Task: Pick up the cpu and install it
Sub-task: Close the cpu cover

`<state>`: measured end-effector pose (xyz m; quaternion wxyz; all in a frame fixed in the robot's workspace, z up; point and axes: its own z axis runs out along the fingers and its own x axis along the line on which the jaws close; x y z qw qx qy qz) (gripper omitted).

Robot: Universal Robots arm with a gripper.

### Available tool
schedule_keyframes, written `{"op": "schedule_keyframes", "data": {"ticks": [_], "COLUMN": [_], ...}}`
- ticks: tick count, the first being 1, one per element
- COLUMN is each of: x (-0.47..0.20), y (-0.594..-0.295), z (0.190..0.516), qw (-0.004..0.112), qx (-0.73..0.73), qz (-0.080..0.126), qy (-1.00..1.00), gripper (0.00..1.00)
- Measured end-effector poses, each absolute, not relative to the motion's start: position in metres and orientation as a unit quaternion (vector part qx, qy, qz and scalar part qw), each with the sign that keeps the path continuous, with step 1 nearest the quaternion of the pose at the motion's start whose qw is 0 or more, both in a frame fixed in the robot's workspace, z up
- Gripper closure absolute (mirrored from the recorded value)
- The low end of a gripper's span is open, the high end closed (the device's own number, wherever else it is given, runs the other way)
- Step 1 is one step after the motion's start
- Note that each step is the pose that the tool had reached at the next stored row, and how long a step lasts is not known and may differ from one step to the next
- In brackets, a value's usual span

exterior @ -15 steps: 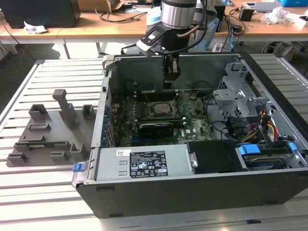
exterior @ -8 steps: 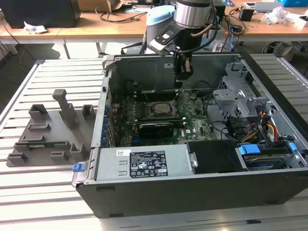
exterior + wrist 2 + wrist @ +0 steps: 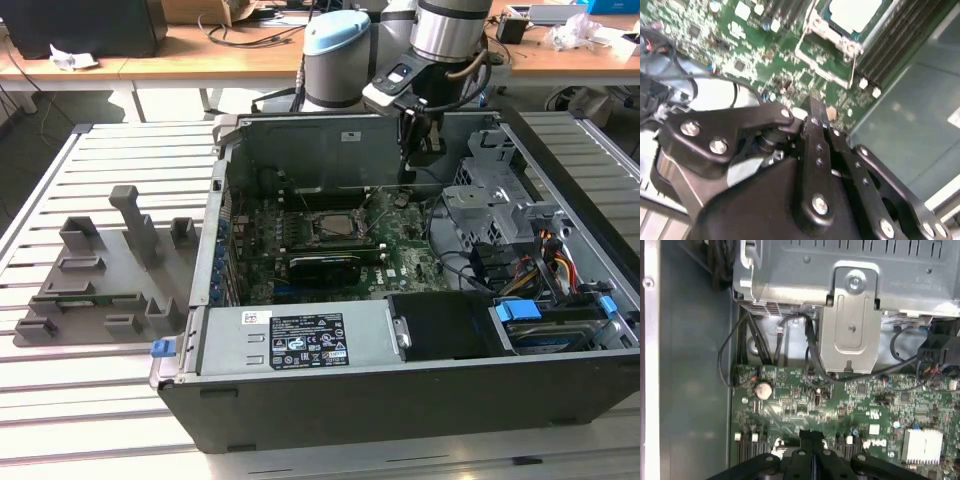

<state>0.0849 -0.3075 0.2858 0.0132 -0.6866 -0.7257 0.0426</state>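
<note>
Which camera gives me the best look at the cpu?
The exterior view: the whole cpu sits in its socket frame. The second wrist view shows it nearer but cut off at the picture's edge. The first wrist view looks at another stretch of the motherboard.

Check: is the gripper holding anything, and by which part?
Nothing. The gripper is shut empty above the motherboard; the cpu lies in its socket.

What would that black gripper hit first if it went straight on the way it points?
Most likely the green circuit board, beside the metal-framed socket, not on it. The gripper, fingers shut, aims at that spot in the second wrist view; depth is unclear.
</note>
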Motion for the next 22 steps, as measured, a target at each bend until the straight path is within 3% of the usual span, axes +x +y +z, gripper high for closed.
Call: {"op": "schedule_keyframes", "data": {"ticks": [22], "x": [0.084], "y": [-0.307], "z": [0.245], "qw": [0.013], "qx": [-0.686], "qz": [0.043], "qy": [-0.726], "gripper": [0.89]}}
